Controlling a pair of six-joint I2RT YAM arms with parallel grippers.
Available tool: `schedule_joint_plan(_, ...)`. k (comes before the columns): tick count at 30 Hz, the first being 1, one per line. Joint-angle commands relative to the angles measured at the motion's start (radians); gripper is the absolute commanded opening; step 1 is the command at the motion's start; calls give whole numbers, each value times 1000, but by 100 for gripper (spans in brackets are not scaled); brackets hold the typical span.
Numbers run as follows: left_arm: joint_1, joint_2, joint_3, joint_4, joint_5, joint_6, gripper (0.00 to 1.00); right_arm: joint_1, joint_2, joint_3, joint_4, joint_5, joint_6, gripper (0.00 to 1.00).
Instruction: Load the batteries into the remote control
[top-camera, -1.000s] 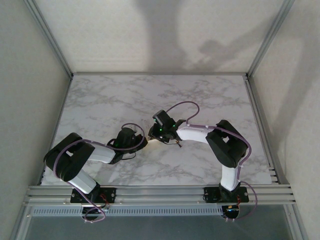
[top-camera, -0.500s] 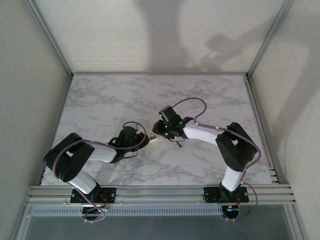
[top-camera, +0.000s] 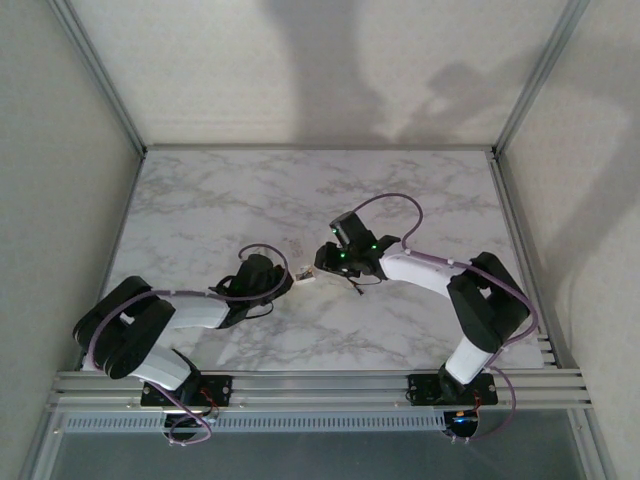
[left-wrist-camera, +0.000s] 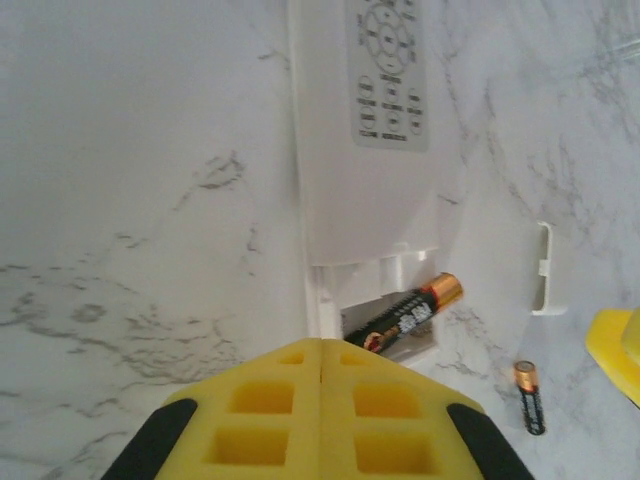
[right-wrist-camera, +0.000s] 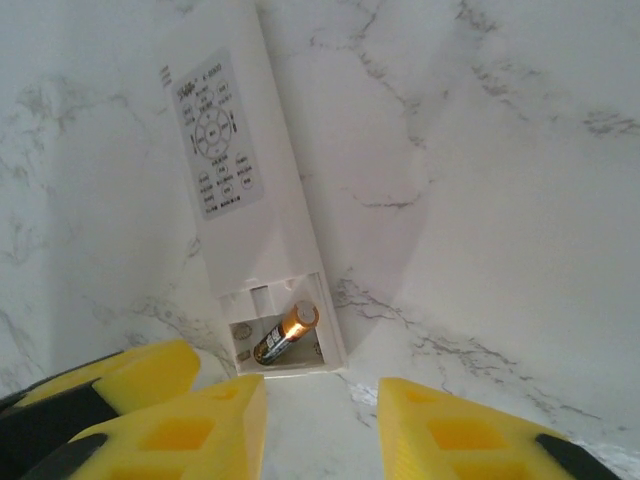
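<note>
**Ana:** Where is the remote?

**Ben:** The remote (left-wrist-camera: 365, 200) lies flat on the bench (left-wrist-camera: 130, 200), between the two arms. The slot at its near end is open.

**Ana:** Are the batteries in?

**Ben:** One is partly in. The first battery (left-wrist-camera: 405, 318) sits in the slot, but it is crooked. Its copper end tips up at the side of the slot. I think it needs a push to lie flat.

**Ana:** And the other one?

**Ben:** The second battery (left-wrist-camera: 529, 397) lies on the bench, near the remote but not touching it. Nothing holds it.

**Ana:** What about the grippers?

**Ben:** The left gripper (left-wrist-camera: 322, 350) is shut tight, pad against pad, with nothing in it. Its tip is right at the open end of the remote. I cannot tell if it touches. The right gripper (right-wrist-camera: 322, 420) is a little way open, and the gap is empty. It hangs just by that same end.

**Ana:** What is that thin white piece?

**Ben:** The white piece (left-wrist-camera: 543, 270) lies on the bench beside the remote. It may be the lid, but I am not sure.

**Ana:** So how far along is the job?

**Ben:** Less than half done, I guess. Three steps are left. The first battery must go flat. The second battery must be picked up and put in. Then maybe the lid goes on.
</note>
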Motion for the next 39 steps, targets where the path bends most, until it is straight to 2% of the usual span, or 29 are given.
schedule_joint_plan(1, -8, -2, -6, -62, -39, 14, 0, -2, 56, 56, -28, -33, -83, 34)
schedule_joint_plan(15, -9, 55, -9, 44, 47, 39, 0, -2, 177, 103, 39, -114, 22, 37)
schedule_joint_plan(29, -17, 86, -14, 92, 83, 40, 0, -4, 217, 128, 47, -119, 52, 32)
schedule_joint_plan(39, -18, 90, -12, 95, 87, 39, 0, -5, 218, 125, 57, -124, 65, 22)
